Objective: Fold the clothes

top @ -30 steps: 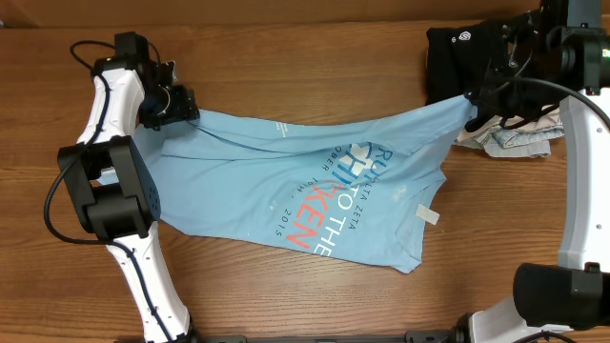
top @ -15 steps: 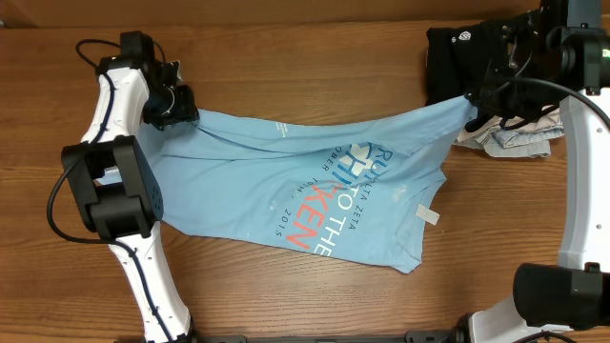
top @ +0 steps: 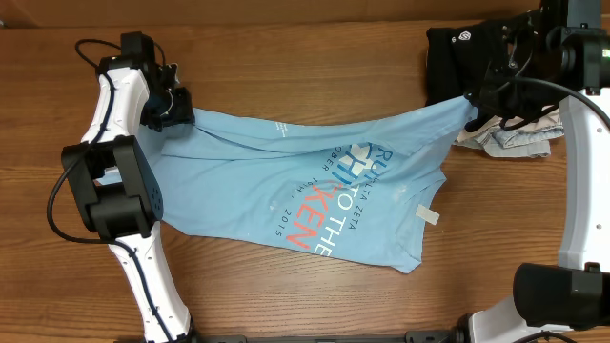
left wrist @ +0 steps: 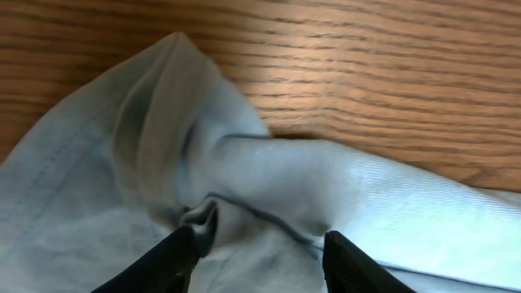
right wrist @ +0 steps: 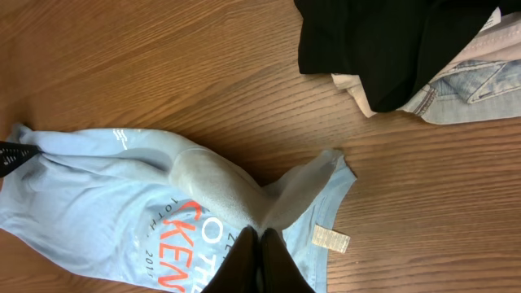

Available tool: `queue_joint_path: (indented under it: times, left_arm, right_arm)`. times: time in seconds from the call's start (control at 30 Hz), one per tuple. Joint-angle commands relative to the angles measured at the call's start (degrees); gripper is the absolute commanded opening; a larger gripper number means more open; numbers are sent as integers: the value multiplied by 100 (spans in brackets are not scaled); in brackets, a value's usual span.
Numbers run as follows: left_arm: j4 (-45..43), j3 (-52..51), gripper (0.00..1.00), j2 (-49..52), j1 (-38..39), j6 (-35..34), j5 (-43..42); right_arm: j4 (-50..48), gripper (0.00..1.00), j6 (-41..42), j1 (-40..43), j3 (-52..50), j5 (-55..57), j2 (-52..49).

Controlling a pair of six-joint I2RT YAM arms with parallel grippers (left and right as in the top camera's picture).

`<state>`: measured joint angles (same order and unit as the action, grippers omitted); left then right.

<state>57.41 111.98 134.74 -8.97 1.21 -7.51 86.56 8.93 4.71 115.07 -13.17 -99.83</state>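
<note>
1. One light blue T-shirt [top: 286, 191] lies on the single wooden worktop [top: 286, 57], with one white tag [top: 429, 216] showing near its right edge.
2. One black garment [top: 453, 62] sits far right.
3. Two folded garments lie partly under it: one beige garment [right wrist: 348, 84] and one pale blue garment [right wrist: 476, 94].
4. Two robot arms: left arm [top: 110, 100], right arm [top: 577, 162].
5. Two pincers: left pincer [left wrist: 260, 252], right pincer [right wrist: 262, 244].

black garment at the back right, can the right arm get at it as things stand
Probably not yet. The black garment lies close by, but the right gripper is shut on an edge of the light blue T-shirt and would have to let go first.
</note>
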Motion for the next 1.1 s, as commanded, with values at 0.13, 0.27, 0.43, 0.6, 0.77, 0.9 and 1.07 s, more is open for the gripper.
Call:
queue_joint_path:
  times: [0.13,0.27,0.43,0.6,0.77,0.9,1.07]
  left_arm:
    - [4,57,33,-33,42,-17,212]
    - [0,57,28,-26,48,-20,197]
    - [7,57,29,-4,48,-15,219]
    - [-68,57,21,-4,42,-15,219]
    - [-70,57,4,-4,42,-17,219]
    - [-70,70,4,-9,42,-20,214]
    - [339,831,4,-151,-2,-195,133]
  right_arm:
    - [-15,4,-46,-24,15,28,59]
    - [-9,4,-44,-24,17,26,59]
    - [17,4,-44,-24,15,26,59]
    - [17,4,-46,-24,17,26,59]
    - [13,4,-46,-24,17,26,59]
    - [7,4,-44,-24,15,26,59]
    - [-127,4,-46,-24,20,24,76]
